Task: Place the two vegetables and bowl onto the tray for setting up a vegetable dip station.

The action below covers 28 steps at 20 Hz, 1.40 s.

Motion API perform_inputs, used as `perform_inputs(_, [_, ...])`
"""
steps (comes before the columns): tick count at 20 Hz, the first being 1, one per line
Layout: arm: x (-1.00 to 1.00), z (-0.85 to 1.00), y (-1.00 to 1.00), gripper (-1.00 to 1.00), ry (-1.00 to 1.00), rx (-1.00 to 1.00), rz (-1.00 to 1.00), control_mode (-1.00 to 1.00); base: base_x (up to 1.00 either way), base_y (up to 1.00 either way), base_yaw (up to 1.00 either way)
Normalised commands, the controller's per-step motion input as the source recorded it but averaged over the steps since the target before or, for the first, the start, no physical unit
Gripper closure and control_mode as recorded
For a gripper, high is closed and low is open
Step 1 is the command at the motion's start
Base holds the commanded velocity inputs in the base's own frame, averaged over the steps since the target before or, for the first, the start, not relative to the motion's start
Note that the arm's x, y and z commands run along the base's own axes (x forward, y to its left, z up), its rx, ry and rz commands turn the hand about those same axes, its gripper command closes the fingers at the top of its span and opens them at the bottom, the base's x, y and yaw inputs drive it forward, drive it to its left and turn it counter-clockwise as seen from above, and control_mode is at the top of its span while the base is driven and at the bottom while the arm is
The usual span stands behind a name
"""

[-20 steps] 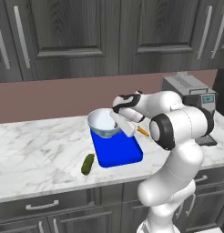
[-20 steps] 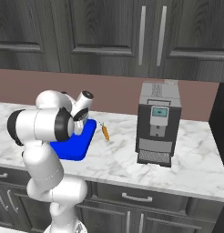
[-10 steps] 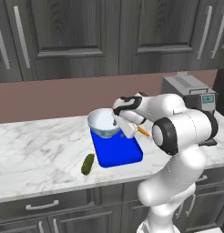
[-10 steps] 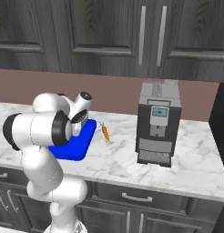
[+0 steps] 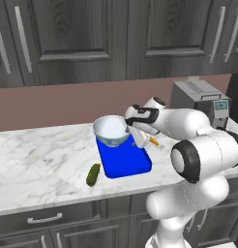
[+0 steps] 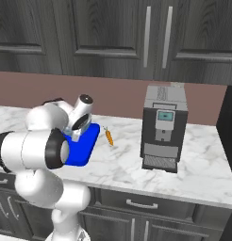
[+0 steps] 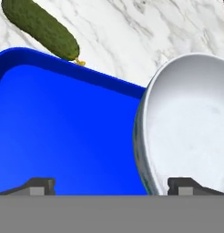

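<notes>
The pale blue bowl (image 5: 111,130) (image 7: 191,132) sits at the far end of the bright blue tray (image 5: 126,162) (image 7: 63,136). My gripper (image 5: 133,130) (image 7: 111,184) is open at the bowl's right side, and the rim stands between the spread fingers without touching them. The dark green cucumber (image 5: 93,174) (image 7: 41,27) lies on the marble counter just off the tray's front left corner. To the right of the tray, the thin orange carrot (image 5: 152,141) (image 6: 109,136) lies on the counter. In the right base view my arm hides most of the tray (image 6: 85,148).
A dark coffee machine (image 5: 203,104) (image 6: 163,127) stands on the counter to the right, beyond the carrot. Dark cabinets and a brown backsplash close the back. Bare marble stretches to the left of the tray.
The gripper's fingers have spread apart and let go of the bowl's rim. The bowl stays at the tray's far end; the cucumber and carrot have not moved.
</notes>
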Motion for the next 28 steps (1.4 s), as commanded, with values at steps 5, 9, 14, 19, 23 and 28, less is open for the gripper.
perform_inputs(5, [-0.36, 0.32, -0.1, -1.0, 0.0, 0.01, -0.21, -1.0, 0.0, 0.0, 0.0])
perform_inputs(9, [-0.37, 0.37, -0.07, -1.0, 0.0, 0.01, -0.21, -1.0, 0.0, 0.0, 0.0])
perform_inputs(14, [-0.37, 0.39, -0.09, -1.0, 0.0, 0.02, -0.19, -1.0, 0.0, 0.0, 0.0])
perform_inputs(19, [-0.43, 0.34, -0.19, -1.0, 0.01, 0.03, -0.19, -1.0, 0.0, 0.0, 0.0])
perform_inputs(23, [-0.44, 0.21, -0.24, -1.0, 0.03, 0.02, -0.22, -1.0, 0.0, 0.0, 0.0])
perform_inputs(28, [-0.37, 0.14, -0.26, -1.0, 0.05, 0.04, -0.27, -1.0, 0.0, 0.0, 0.0])
